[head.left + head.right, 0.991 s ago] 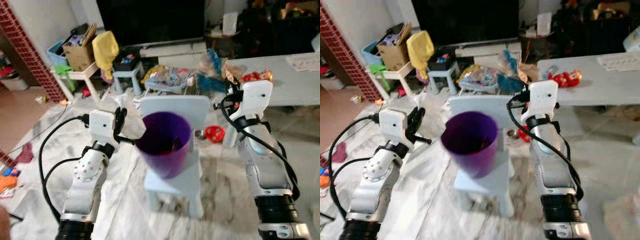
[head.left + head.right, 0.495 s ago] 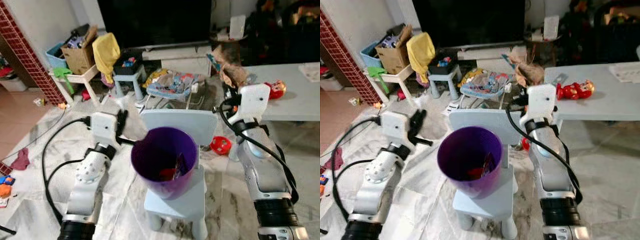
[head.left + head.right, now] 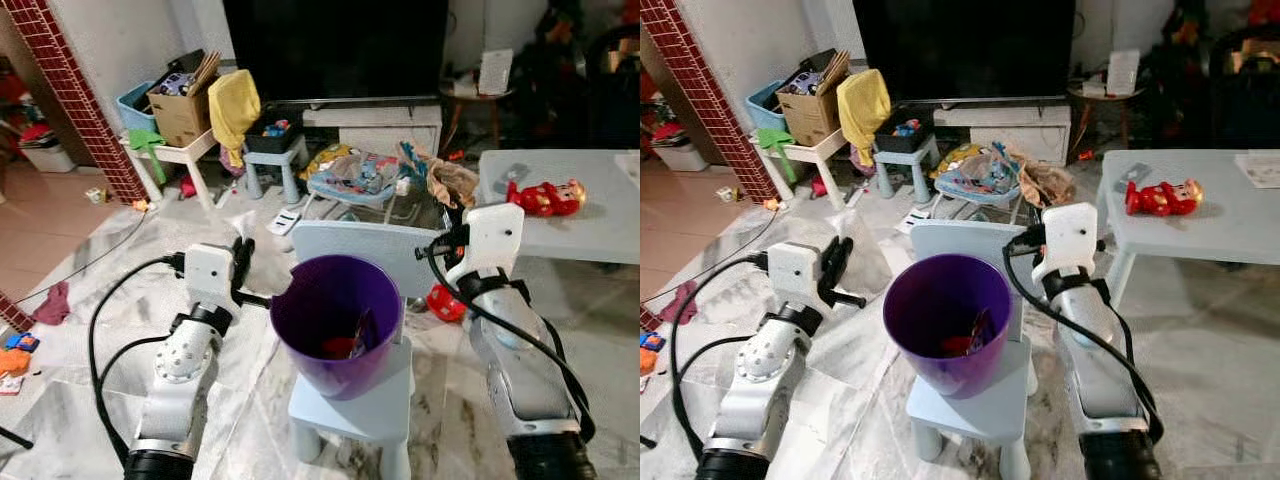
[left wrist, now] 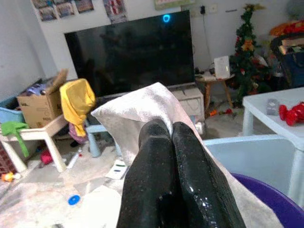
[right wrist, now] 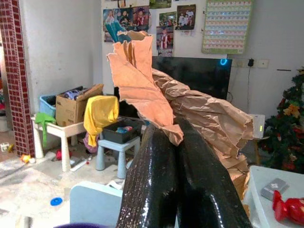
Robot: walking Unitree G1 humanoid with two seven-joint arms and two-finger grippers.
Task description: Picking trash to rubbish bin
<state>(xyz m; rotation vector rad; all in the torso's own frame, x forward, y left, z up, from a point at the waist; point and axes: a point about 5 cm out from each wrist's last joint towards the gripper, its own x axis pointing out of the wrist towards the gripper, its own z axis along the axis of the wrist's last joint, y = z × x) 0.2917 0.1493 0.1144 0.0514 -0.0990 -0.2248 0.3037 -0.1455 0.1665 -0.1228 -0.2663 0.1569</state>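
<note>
A purple rubbish bin (image 3: 335, 320) stands on a small pale blue chair (image 3: 350, 412), with red and dark wrappers (image 3: 350, 342) at its bottom. My left gripper (image 3: 240, 262) is raised just left of the bin's rim, shut on a crumpled white paper (image 4: 142, 102). My right gripper (image 5: 176, 130) is raised to the right of the bin, behind the chair's back, shut on a crumpled brown paper (image 5: 190, 109). That brown paper (image 3: 1045, 185) sticks out beyond the white wrist block (image 3: 495, 235).
A grey table (image 3: 600, 225) with a red toy (image 3: 545, 197) stands at the right. A red object (image 3: 443, 300) lies on the floor beside the chair. Behind the chair are clothes, small stools (image 3: 270, 160), a cardboard box (image 3: 180, 105) and a dark TV (image 3: 335, 45).
The whole picture has shifted and sharpened, so the camera moved. Both grippers stay shut on their papers, either side of the bin.
</note>
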